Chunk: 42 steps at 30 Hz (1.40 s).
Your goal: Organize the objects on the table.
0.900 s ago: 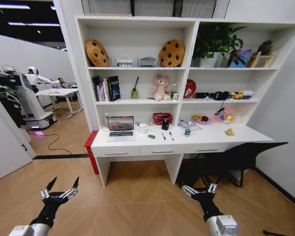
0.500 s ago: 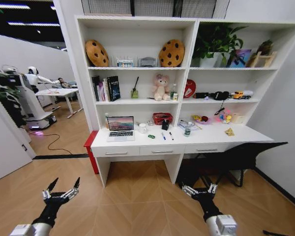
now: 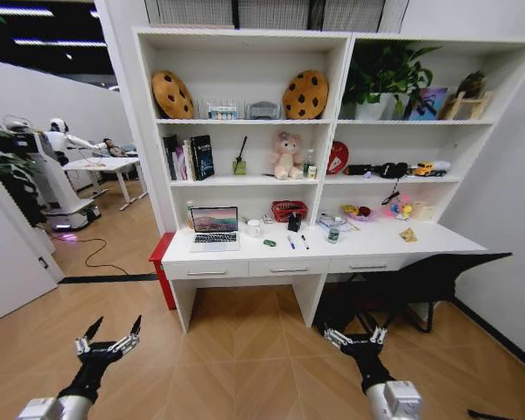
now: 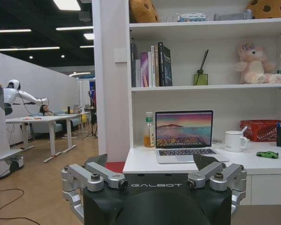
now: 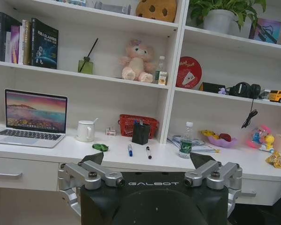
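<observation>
The robot stands well back from the counter (image 3: pixel 420 238), both arms held above counter height over the wooden floor. The left gripper (image 3: pixel 108 337) has its fingers spread wide and holds nothing; the right gripper (image 3: pixel 356 337) is likewise open and empty.

The things to tidy lie along the counter: the silver laptop (image 3: pixel 214 229) open at the left end, a small green item (image 3: pixel 269 242) near the front edge, two pens (image 3: pixel 297 241) just beside it, a green-labelled bottle (image 3: pixel 333 234) further right, and a yellow snack packet (image 3: pixel 409 234) near the right end.

The step in hand looks like the approach. To do it well, the base should probably close in square to the middle drawer so both arms reach the clutter, with the fingers kept open and raised above the counter edge before any reach.

The left wrist view gives the laptop (image 4: pixel 185 137) and a white mug (image 4: pixel 235 140) clearly. The right wrist view shows the pens (image 5: pixel 139 151), the bottle (image 5: pixel 186 146) and the packet (image 5: pixel 276 159) apart from one another, which the head view renders small
</observation>
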Available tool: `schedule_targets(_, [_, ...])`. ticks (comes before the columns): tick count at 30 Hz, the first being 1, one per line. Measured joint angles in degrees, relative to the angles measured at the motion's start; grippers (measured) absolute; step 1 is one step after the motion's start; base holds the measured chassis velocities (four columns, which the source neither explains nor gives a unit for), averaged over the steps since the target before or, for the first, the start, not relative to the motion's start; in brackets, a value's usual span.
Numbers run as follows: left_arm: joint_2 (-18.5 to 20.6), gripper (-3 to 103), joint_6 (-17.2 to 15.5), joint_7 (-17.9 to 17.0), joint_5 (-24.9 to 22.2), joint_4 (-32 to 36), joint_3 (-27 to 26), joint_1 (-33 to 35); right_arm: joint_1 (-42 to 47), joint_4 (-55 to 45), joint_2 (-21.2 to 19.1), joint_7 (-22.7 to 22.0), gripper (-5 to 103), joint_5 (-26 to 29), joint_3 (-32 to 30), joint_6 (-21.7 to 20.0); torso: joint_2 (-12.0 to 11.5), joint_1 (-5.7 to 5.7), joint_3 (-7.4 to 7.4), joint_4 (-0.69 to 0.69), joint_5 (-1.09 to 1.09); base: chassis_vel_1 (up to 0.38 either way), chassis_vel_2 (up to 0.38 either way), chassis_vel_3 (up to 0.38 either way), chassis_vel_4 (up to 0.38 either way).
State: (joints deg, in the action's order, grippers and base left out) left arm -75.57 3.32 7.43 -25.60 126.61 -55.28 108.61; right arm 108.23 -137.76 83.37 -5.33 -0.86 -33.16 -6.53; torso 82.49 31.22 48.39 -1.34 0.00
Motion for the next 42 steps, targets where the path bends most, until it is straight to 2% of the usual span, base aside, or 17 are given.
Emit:
schedule_targets(4, [-0.08, 100, -0.08, 0.03, 0.04, 0.16, 0.1, 0.0, 0.0, -0.02, -0.09, 0.03, 100, 0.0, -0.07, -0.41, 0.0, 0.0, 0.0, 0.0, 0.0, 0.0, 0.0, 0.0, 0.0])
schedule_targets(6, [-0.11, 100, -0.11, 0.12, 0.12, 0.38, 0.17, 0.03, -0.02, -0.51, -0.31, 0.16, 100, 0.13, -0.61, -2.15, 0.0, 0.0, 0.0, 0.0, 0.0, 0.0, 0.0, 0.0, 0.0])
schedule_targets(20, [-0.38, 100, 0.23, 0.33, 0.24, 0.24, -0.04, 0.27, -0.49, -0.63, -0.72, 0.75, 100, 1.45, -0.99, -2.54, 0.01, -0.01, 0.0, 0.0, 0.0, -0.05, 0.049, 0.053, -0.047])
schedule_targets(40, [-1.04, 100, 1.12, 0.5, 0.32, -0.06, -0.13, 0.66, -0.33, -0.74, -0.69, 1.04, 100, 1.48, -0.8, -2.52, 0.0, 0.01, 0.0, -0.01, -0.03, -0.256, 0.264, 0.269, -0.267])
schedule_targets(42, [-1.16, 100, 1.23, 0.52, 0.3, -0.07, -0.16, 0.71, -0.35, -0.74, -0.73, 1.09, 100, 1.45, -0.79, -2.51, 0.0, 0.0, 0.0, 0.01, 0.02, -0.375, 0.371, 0.351, -0.384])
